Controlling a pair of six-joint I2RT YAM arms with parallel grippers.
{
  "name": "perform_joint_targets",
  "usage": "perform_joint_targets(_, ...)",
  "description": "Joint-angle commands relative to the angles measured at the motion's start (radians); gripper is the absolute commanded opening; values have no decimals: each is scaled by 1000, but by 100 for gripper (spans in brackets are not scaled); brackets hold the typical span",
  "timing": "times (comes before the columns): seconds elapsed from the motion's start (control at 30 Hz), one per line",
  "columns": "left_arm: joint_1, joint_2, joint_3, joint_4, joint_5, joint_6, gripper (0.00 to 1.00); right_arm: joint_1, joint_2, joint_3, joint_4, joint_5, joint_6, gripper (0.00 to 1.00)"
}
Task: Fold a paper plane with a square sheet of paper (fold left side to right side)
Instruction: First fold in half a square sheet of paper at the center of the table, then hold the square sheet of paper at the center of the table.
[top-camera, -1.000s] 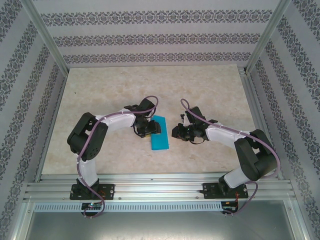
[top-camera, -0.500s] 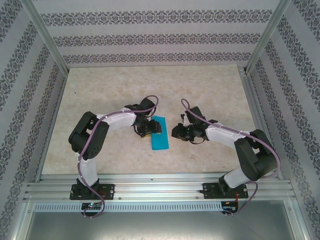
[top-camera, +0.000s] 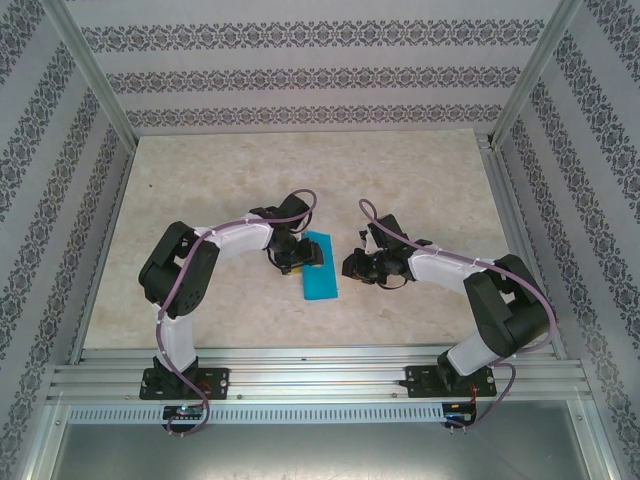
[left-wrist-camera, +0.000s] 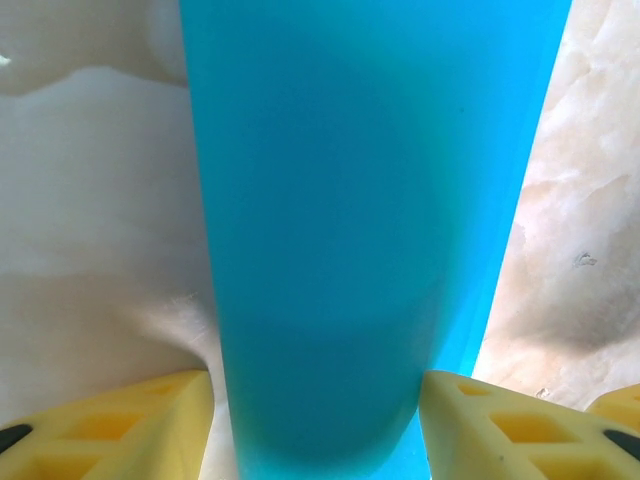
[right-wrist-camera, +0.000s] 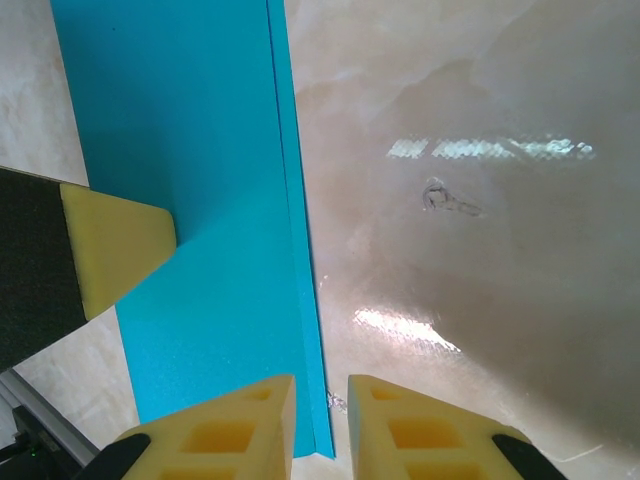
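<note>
Folded blue sheet of paper (top-camera: 322, 280) was noted flat on the worktop (top-camera: 200, 180), flanked by left end effector (top-camera: 298, 258) and right end effector (top-camera: 350, 266).

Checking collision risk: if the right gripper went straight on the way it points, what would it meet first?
Most likely the facing edge of the folded square sheet of paper, just ahead of the right gripper. Beyond it is the left gripper. Depth is unclear.
</note>
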Motion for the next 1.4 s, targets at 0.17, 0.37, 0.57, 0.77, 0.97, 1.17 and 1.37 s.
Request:
perform_joint_targets(0.17, 1, 63, 26, 99, 44, -1, 59, 10, 14, 28, 23, -16, 11, 21)
perform_joint_targets(0.37, 2, 76, 36, 106, 51, -7, 59, 19, 17, 30, 52, -29, 25, 21)
perform_joint_targets(0.57, 1, 78, 34, 109, 52, -5, 59, 53, 69, 55, 106, -60, 54, 18)
perform_joint_targets(0.77, 2, 75, 31, 108, 54, -3, 59, 79, 129, 77, 141, -62, 73, 18)
perform_joint_targets(0.97, 2, 38, 29, 96, 46, 4, 60, 85, 179, 94, 134, -53, 70, 18)
perform_joint_targets(1.17, 6, -41, 39, 64, 44, 27, 64, 85, 197, 100, 123, -44, 67, 17)
perform_joint_targets(1.37, 32, -150, 20, -4, 11, 65, 69, 85, 199, 103, 115, -42, 63, 17)
